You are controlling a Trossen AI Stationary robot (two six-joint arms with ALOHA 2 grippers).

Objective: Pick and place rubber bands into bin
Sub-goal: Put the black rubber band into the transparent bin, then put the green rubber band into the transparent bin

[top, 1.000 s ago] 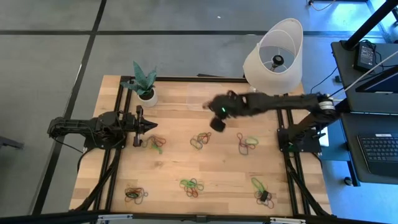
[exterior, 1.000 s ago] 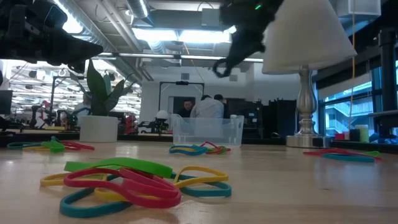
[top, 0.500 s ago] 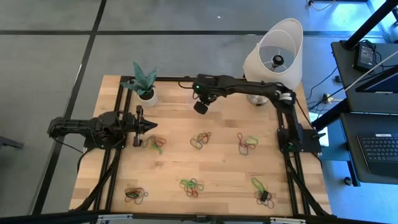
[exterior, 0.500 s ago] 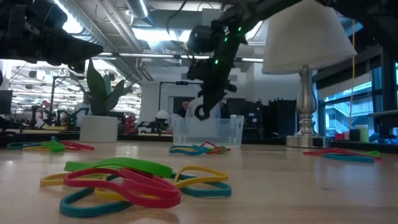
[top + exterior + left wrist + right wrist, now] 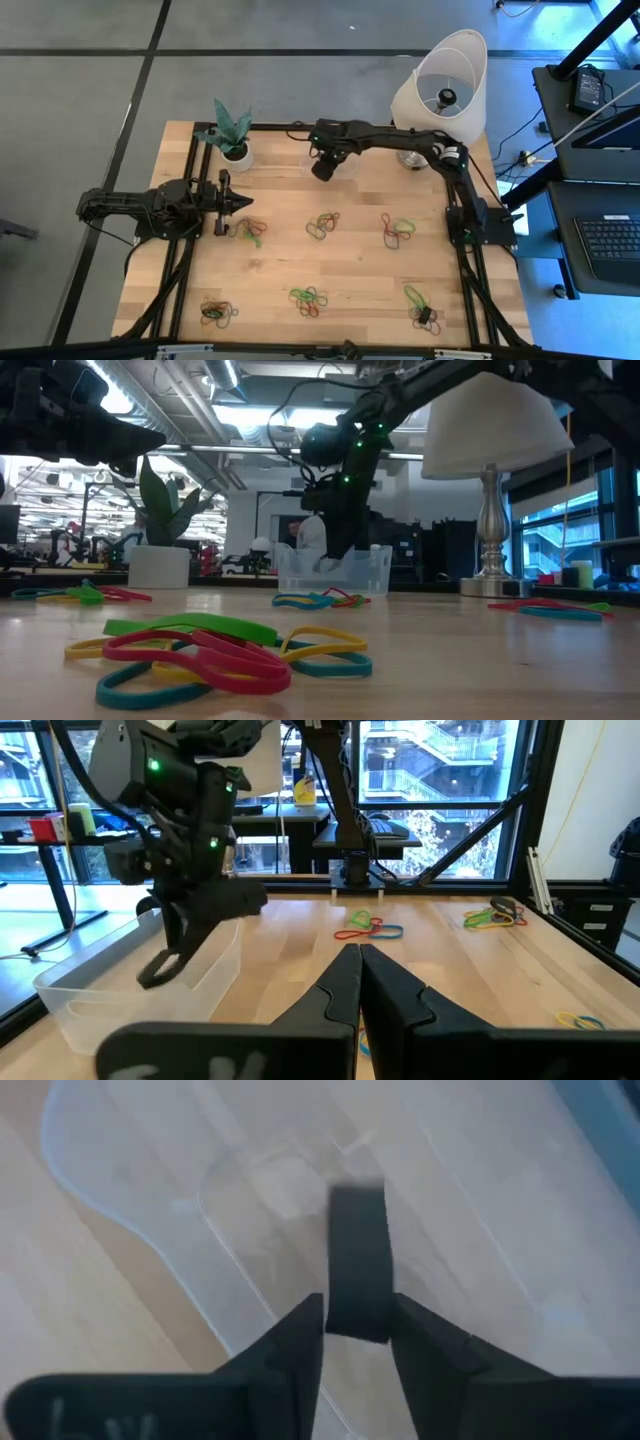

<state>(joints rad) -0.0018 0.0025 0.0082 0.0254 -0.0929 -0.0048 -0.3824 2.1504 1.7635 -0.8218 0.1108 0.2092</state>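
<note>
The right end effector (image 5: 322, 170) was reached across the far side of the surface (image 5: 350, 262) and was held over the bin (image 5: 350, 166), between the potted plant (image 5: 233, 140) and the lamp (image 5: 440, 85). In the low view its tip (image 5: 335, 556) was seen lowered inside the clear walls of the bin (image 5: 372, 572). In the right wrist view its fingers (image 5: 300, 1335) were parted, in a released state, and a dark band (image 5: 357, 1270) was seen between the tips, above the floor of the bin (image 5: 150, 1175); whether the band was touched by both fingers could not be told.

The left end effector (image 5: 245, 203) was parked at the left side of the surface, clenched on nothing, its fingers (image 5: 340, 982) pressed together.

The other rubber bands (image 5: 322, 226) were spread over the surface in small clusters: one just beside the left end effector, two in the middle row, and three along the near edge. None of these was touched by either arm.
</note>
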